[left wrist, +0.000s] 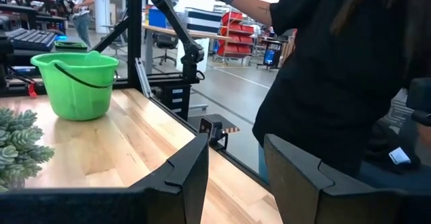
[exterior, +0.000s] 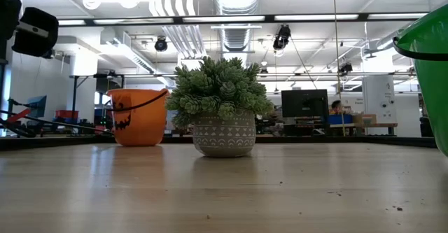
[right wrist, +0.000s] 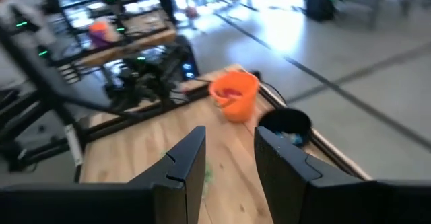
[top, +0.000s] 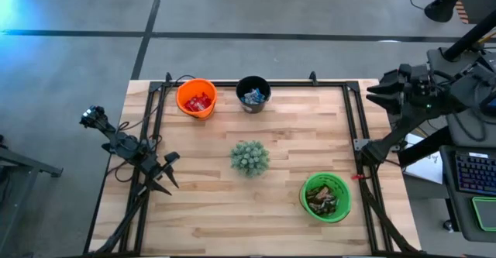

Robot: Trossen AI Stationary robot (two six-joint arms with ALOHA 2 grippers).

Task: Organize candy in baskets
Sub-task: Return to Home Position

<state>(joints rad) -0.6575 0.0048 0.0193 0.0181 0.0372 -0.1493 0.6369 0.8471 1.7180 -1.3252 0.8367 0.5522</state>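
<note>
Sorted and waiting: red candy (top: 198, 101) fills the orange bucket (top: 184, 95), blue-and-silver bars (top: 253, 97) the black bucket (top: 253, 82), brown bars (top: 323, 199) the green bucket (top: 305, 200). I see both claws empty with fingers apart, the left gripper (left wrist: 236, 146) low over the table (top: 294, 134) near its left edge, the right gripper (right wrist: 229, 133) raised off its right side. My concern while parking is the person in dark clothing (left wrist: 337, 69) close beside the table. A swinging arm could strike them, or clip the potted succulent (top: 249, 157).
</note>
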